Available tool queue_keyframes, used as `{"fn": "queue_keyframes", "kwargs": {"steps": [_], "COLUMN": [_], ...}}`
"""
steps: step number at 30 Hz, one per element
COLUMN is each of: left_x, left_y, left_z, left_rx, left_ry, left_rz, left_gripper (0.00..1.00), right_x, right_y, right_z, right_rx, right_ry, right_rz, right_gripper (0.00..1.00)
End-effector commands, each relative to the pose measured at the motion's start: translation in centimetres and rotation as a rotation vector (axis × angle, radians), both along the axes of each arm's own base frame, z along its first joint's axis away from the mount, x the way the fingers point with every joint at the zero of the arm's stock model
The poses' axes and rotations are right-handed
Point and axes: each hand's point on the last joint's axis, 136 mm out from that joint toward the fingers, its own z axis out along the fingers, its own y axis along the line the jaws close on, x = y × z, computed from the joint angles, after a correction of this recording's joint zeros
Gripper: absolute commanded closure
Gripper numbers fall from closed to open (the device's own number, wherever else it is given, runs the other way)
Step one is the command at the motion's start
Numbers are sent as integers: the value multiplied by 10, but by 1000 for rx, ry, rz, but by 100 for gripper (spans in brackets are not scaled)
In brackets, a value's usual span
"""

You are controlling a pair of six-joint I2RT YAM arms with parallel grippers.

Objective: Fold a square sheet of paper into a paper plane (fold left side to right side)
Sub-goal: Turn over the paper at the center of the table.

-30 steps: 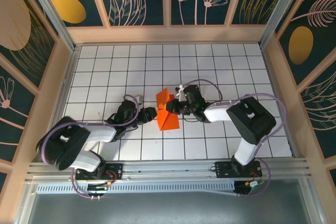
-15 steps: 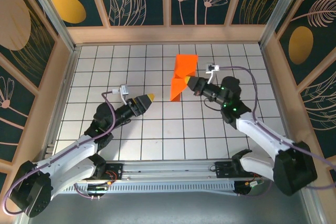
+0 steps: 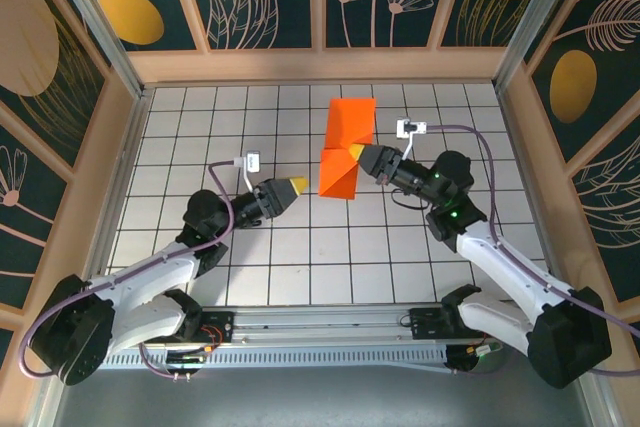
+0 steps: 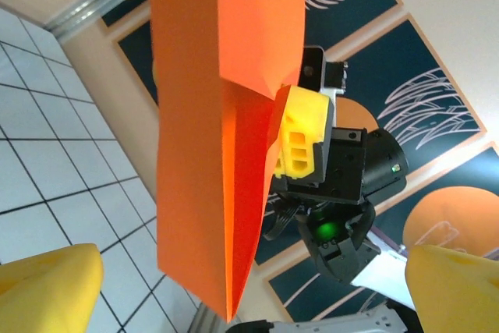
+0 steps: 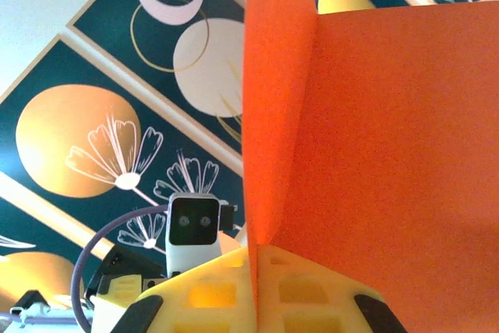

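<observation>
The square sheet of paper (image 3: 347,142) is bright orange and folded into a narrow creased shape with two flaps. It hangs in the air above the far middle of the grid floor. My right gripper (image 3: 356,154) is shut on its lower crease, and in the right wrist view the paper (image 5: 374,130) rises straight out of the closed yellow fingers (image 5: 210,294). My left gripper (image 3: 297,186) stands open a tile to the left of the paper and apart from it. In the left wrist view the paper (image 4: 210,130) fills the space ahead between my spread left fingertips (image 4: 47,286).
A white grid floor (image 3: 200,137) is boxed in by wooden walls (image 3: 320,65) with dark floral panels. A metal rail (image 3: 320,322) runs along the near edge by the arm bases. The right arm's cable (image 3: 470,132) loops above its wrist.
A second ago both grippers were low at the paper near the floor's middle. The left gripper has let go, opened and risen; the right has lifted the paper up and farther away.
</observation>
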Motion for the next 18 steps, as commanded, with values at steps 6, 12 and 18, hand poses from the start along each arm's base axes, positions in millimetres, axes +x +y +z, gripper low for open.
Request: {"fn": "queue_keyframes", "kwargs": {"steps": [6, 12, 18], "left_x": [-15, -5, 3], "left_y": [-21, -23, -23], "left_z": [39, 39, 27], "left_rx": [-94, -58, -33], "left_ry": [-93, -87, -49], "left_rz": [-105, -64, -30], "left_gripper": [7, 25, 56], "right_x": [-17, -19, -19], "right_y": [27, 26, 25], "right_z": [22, 22, 15], "right_rx": [36, 40, 26], "right_ry": [-50, -51, -38], "right_rz": [116, 111, 106], "right_gripper": [100, 100, 92]}}
